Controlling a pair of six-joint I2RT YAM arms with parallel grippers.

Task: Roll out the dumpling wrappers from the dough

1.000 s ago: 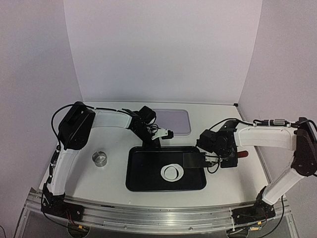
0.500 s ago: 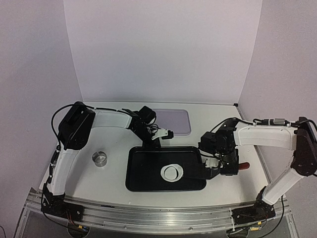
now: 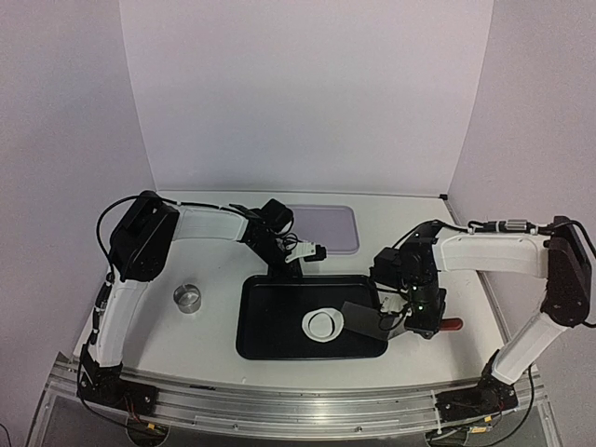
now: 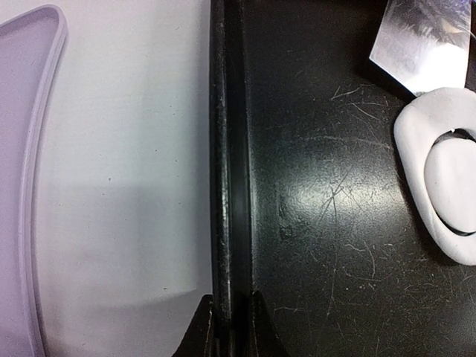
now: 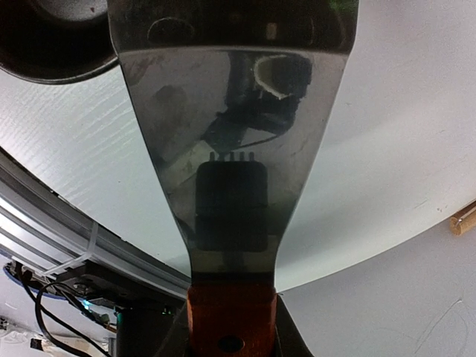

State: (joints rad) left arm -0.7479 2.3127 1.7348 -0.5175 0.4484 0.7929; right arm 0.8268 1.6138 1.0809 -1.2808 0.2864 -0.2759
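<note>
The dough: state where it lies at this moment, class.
In the top view the dough lies in the black tray, right of centre, with the scraper just to its right.

High overview; close left wrist shares black tray [image 3: 270, 321] [image 4: 312, 223].

Plain pale lilac wall panels [image 3: 307, 93] box in a white tabletop [image 3: 223, 279], edged nearest me by a silver aluminium rail [image 3: 279, 405], softly lit.
</note>
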